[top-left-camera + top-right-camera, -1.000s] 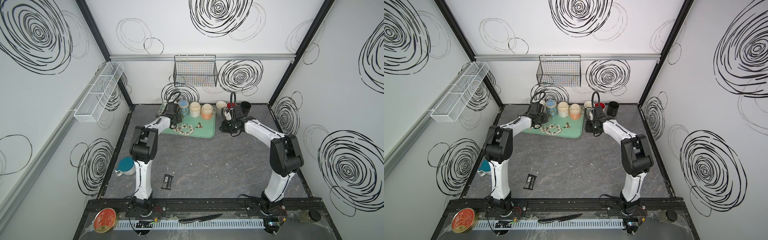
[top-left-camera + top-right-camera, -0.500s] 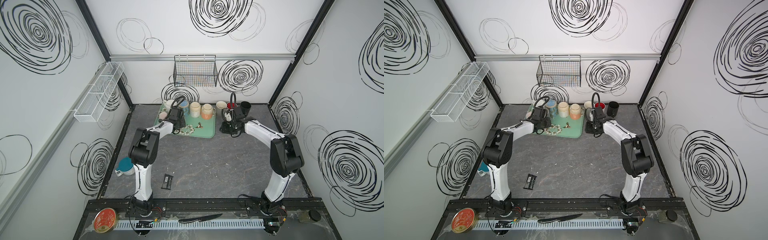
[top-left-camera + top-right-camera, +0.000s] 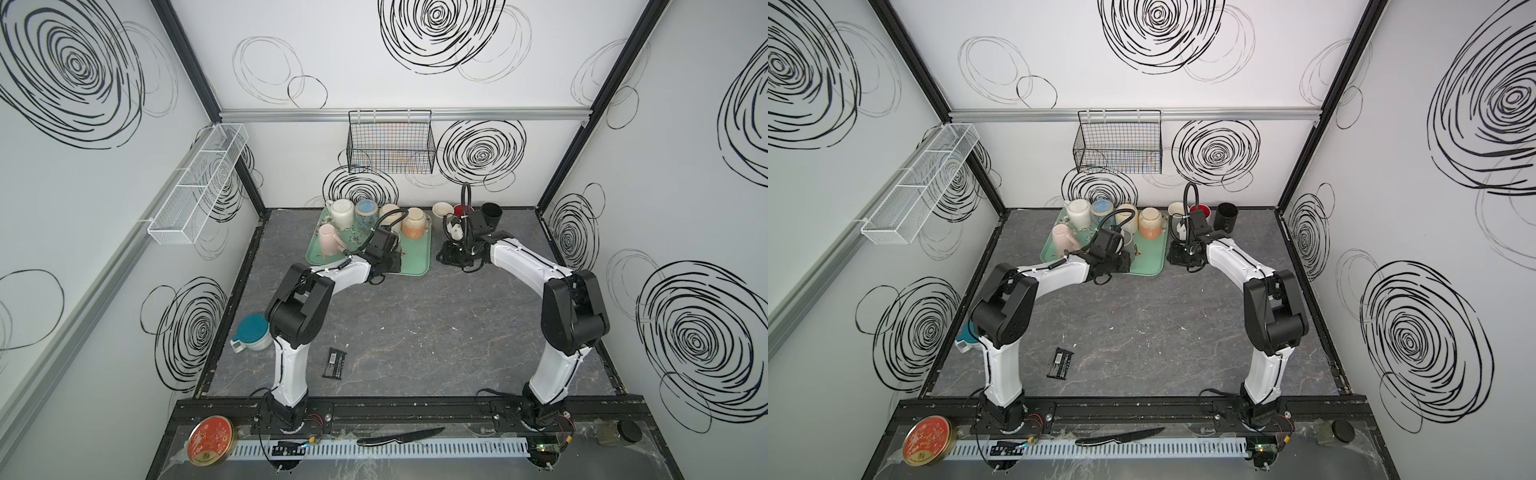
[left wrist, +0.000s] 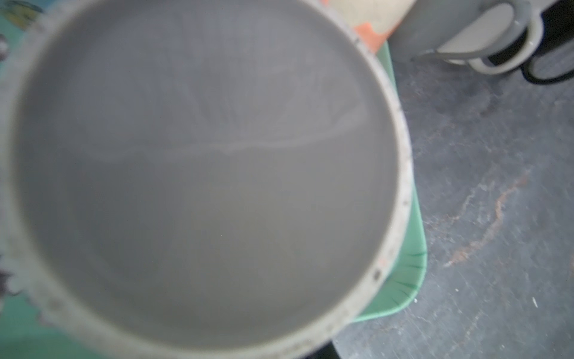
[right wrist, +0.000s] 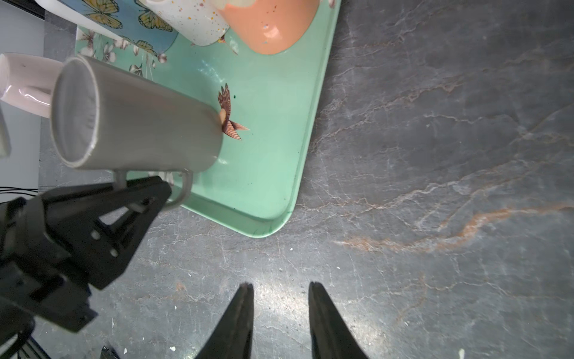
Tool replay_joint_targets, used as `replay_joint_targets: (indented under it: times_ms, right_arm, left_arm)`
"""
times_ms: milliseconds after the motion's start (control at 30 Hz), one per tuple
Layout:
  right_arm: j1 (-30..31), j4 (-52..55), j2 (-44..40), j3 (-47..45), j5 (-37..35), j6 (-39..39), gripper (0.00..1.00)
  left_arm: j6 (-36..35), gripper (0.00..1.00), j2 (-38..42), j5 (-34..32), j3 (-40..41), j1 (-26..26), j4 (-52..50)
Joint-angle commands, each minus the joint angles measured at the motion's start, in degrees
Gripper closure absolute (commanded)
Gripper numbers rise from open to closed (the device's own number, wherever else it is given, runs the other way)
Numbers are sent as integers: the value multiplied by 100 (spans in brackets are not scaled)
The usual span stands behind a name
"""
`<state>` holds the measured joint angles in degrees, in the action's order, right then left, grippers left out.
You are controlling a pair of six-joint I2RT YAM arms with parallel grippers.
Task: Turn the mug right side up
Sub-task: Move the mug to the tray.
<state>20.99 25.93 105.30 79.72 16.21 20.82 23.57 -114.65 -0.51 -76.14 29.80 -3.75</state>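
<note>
Clamping the thin loop handle, the left pincer (image 5: 155,189) held a smooth grey cylindrical mug (image 5: 149,124), base uppermost, just beyond its tips over the glossy mint-green tray (image 5: 270,174). The left arm (image 3: 336,276) reached forward, elbow raised. The right pincer (image 5: 279,298) hung narrowly parted, empty, above the veined grey bench (image 5: 435,155).

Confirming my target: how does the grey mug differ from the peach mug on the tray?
Colour: the grey mug is plain grey; the peach mug is peach with speckles. Shape: the grey mug is straight-sided, the peach mug rounded at its end. State: the left gripper is shut on the grey mug's handle; the peach mug stands free. Both are on the green tray.
</note>
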Motion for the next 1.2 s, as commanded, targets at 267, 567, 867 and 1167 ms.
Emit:
replay_joint_targets:
  times_ms: [267,567,867,1167]
  right_arm:
    - [128,-411,290,-255,620,586,65]
    - [289,-592,243,-411,612,667,65]
    - [286,-627,141,-574,555,663,65]
    - [260,-642,169,-575,524,652,65]
  left_arm:
    - [-33,56,451,-507,313,-26,-272]
    - [-73,49,713,-994,243,-10,-592]
    - [-573,48,484,-730,-354,-18,-701]
    - [-652,50,183,-506,-505,-120,-654]
